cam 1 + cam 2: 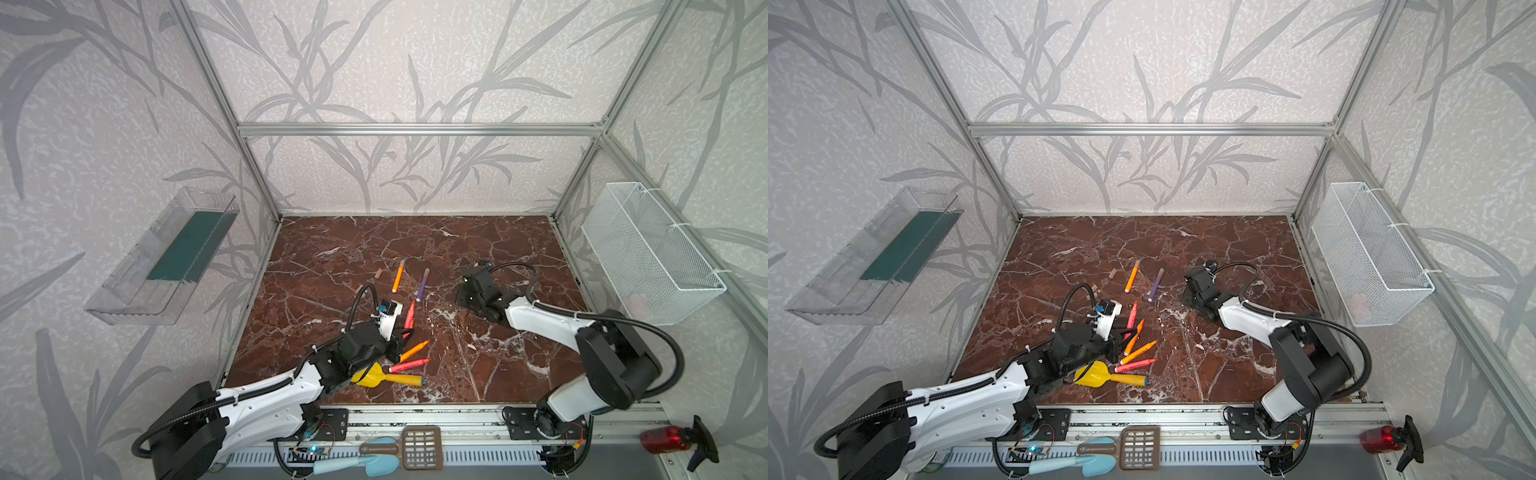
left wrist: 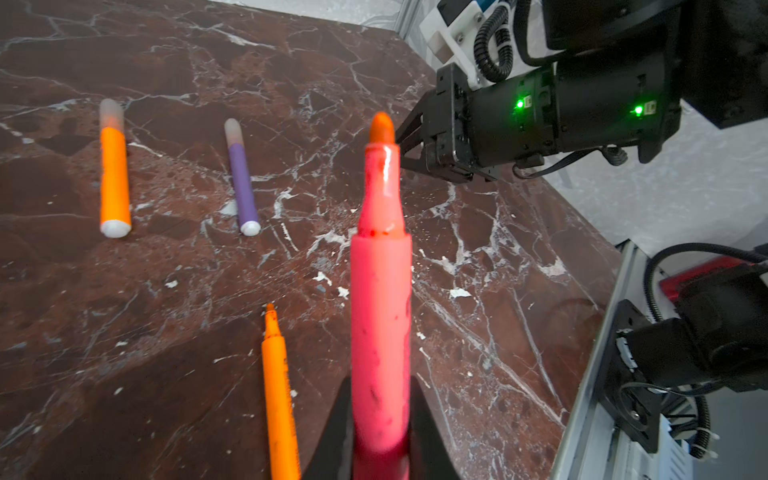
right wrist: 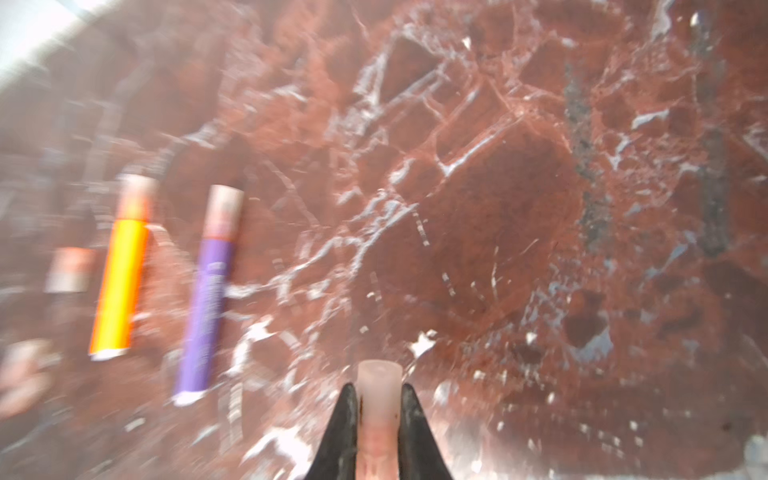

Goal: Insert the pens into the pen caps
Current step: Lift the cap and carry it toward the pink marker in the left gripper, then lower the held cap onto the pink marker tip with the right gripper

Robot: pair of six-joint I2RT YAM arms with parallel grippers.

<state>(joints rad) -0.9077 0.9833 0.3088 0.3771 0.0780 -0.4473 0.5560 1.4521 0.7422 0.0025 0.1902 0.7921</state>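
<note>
Marble tabletop (image 1: 498, 353) under it all: a pink-red pen (image 2: 380, 311) sits clamped in the left gripper (image 2: 380, 415), and the right gripper (image 3: 379, 388) pinches a cap (image 3: 379, 374). The orange pen (image 2: 114, 178) and purple pen (image 2: 243, 187) lie capped (two done), while three bare pens (image 1: 1139, 352) wait nearby.

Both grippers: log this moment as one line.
left gripper: shut on pink pen, tip bare | right gripper: shut on cap | already capped: orange pen, purple pen

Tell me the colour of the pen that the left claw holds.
Pink-red pen with an orange-red tip; the left wrist view shows it best.
</note>
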